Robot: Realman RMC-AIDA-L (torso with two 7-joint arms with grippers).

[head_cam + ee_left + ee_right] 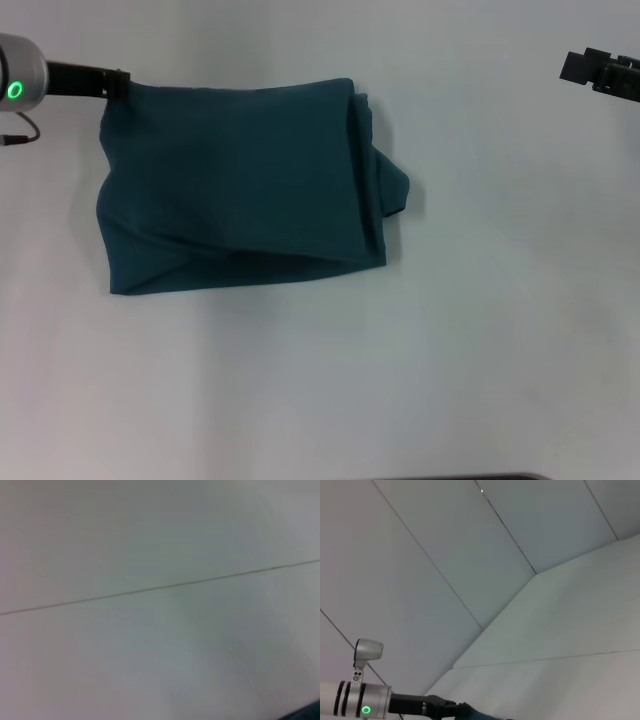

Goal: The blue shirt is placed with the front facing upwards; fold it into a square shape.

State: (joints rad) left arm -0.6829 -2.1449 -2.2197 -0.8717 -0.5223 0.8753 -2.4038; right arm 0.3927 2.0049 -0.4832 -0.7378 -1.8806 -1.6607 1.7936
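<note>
Fingers of left gripper [118, 84] pinching blue shirt [235, 185] corner.

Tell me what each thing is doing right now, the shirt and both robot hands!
blue shirt: folded into a rough rectangle on the white table, one sleeve poking out on the robot's right, far left corner lifted.
left hand: at the shirt's far left corner, apparently gripping it.
right hand: off at the far right edge, away from the shirt, holding nothing.
</note>
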